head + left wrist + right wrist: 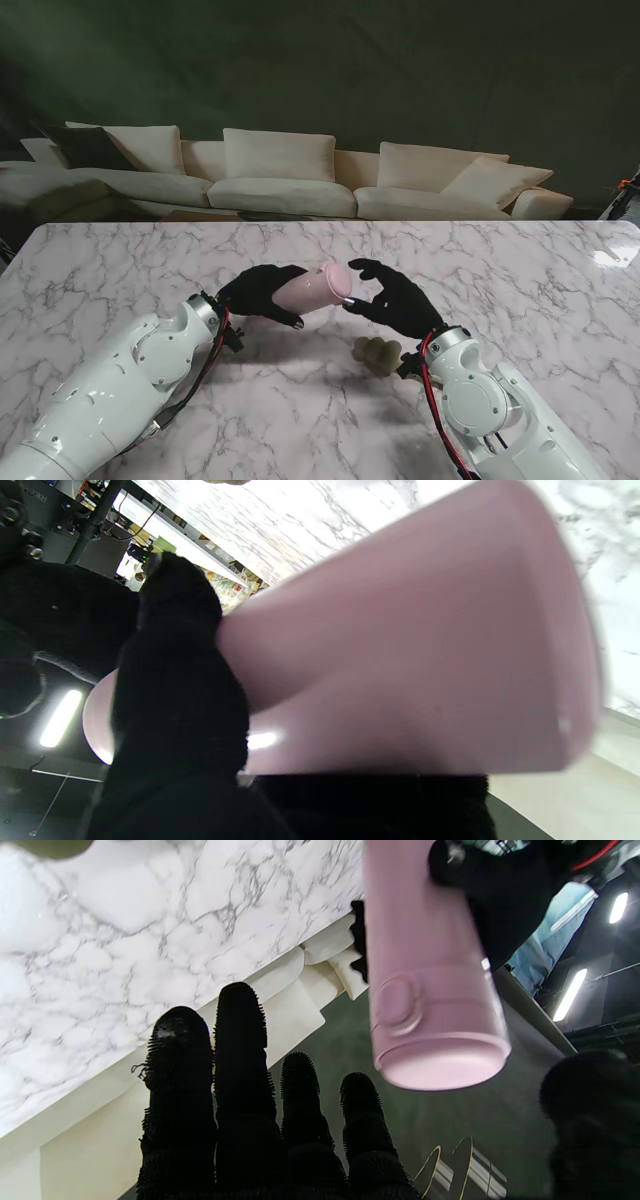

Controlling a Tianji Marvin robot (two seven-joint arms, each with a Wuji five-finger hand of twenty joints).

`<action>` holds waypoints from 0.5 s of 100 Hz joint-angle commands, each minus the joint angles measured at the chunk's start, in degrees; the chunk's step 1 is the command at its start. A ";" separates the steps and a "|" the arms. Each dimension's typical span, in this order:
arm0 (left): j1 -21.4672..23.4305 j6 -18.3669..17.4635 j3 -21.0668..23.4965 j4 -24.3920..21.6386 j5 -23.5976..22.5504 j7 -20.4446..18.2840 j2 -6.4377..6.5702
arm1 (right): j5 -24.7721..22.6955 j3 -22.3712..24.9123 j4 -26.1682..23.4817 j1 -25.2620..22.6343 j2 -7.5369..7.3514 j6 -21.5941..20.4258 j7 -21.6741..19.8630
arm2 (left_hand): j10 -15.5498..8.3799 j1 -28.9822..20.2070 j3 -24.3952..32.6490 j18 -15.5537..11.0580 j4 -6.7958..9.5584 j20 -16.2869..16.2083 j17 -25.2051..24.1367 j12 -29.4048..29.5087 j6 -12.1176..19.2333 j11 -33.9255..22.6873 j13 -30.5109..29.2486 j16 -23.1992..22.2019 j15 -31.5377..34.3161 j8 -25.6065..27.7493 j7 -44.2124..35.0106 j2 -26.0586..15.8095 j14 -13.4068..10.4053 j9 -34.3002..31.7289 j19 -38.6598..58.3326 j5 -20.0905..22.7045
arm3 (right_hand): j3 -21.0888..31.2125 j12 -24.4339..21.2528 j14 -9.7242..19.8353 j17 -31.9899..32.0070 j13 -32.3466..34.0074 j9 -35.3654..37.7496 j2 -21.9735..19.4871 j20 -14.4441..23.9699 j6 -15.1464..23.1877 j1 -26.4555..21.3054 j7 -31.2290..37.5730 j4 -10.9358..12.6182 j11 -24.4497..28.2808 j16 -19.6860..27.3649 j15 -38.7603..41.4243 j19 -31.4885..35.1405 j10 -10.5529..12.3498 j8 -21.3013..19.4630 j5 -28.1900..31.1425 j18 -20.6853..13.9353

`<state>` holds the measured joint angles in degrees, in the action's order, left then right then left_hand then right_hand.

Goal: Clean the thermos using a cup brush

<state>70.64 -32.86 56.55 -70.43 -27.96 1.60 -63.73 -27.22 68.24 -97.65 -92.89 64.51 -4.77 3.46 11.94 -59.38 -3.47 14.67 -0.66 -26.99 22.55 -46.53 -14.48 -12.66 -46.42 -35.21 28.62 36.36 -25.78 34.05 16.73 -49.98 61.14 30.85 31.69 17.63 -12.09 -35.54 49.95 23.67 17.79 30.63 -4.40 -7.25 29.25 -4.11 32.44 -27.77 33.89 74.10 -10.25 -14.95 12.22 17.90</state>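
Thermos (312,288), lid on, lies gripped in the left hand (258,291); right hand (395,298) spread empty beside its cap; brushing not begun.

White marble table (520,270) w/ grey veining — fills the near ground. Beyond its far edge, a long cream sofa (290,190) w/ loose back cushions, one dark cushion (85,145) at its left end. Dark green backdrop (320,60) behind.
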 commanded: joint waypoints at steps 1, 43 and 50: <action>-0.85 0.44 -0.67 -0.22 0.48 -0.82 -0.60 | 0.30 -1.60 -0.21 0.26 0.36 -0.32 0.64 | -11.06 -14.58 25.58 -8.80 0.25 -1.68 1.66 0.02 14.44 -4.17 -3.27 -2.05 7.01 0.68 -13.59 -14.53 -4.99 -3.96 3.51 11.17 | 0.08 1.12 -0.04 -2.23 2.39 -0.23 2.03 1.21 -0.13 -1.35 1.32 -1.10 2.91 -1.79 2.62 2.79 0.26 0.00 -0.94 -0.72; -2.49 1.62 -2.70 -0.28 1.56 -2.04 -0.72 | 0.17 -5.88 0.12 3.59 0.51 1.05 0.24 | -10.53 -14.58 25.60 -8.96 0.29 -1.57 2.22 0.22 14.15 -4.45 -3.60 -1.79 7.55 0.19 -13.51 -14.72 -5.21 -3.96 3.69 11.18 | -1.16 5.10 4.11 -15.38 11.85 4.80 2.38 3.80 1.93 -21.70 11.18 1.97 12.35 -6.22 13.28 10.41 -0.43 -8.60 5.74 -4.87; -2.80 1.96 -3.02 -0.08 1.69 -2.13 -0.78 | 0.08 -6.50 0.67 3.98 0.61 0.52 0.74 | -10.50 -14.58 25.68 -8.96 0.29 -1.59 2.32 0.14 14.13 -4.54 -3.61 -1.77 7.80 0.22 -13.60 -14.76 -5.20 -3.90 3.82 11.21 | 9.18 5.31 4.93 -14.63 10.53 4.08 3.90 3.99 4.77 -20.48 13.30 1.08 12.46 -6.43 13.03 9.67 0.07 -10.36 8.98 -5.43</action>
<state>68.86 -31.34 53.82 -69.86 -26.78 0.12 -63.81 -26.82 62.89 -97.63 -89.01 64.52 -3.61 4.14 10.92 -59.38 -3.50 14.65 -0.67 -26.98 22.58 -46.44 -13.94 -13.26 -46.42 -35.14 28.62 36.24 -28.32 35.88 16.70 -50.10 60.59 32.04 35.12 21.75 -8.49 -49.36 60.45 27.21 20.08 33.38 -7.24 -27.51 37.17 -3.25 41.35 -32.98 46.27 82.67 -13.11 -23.30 14.86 15.64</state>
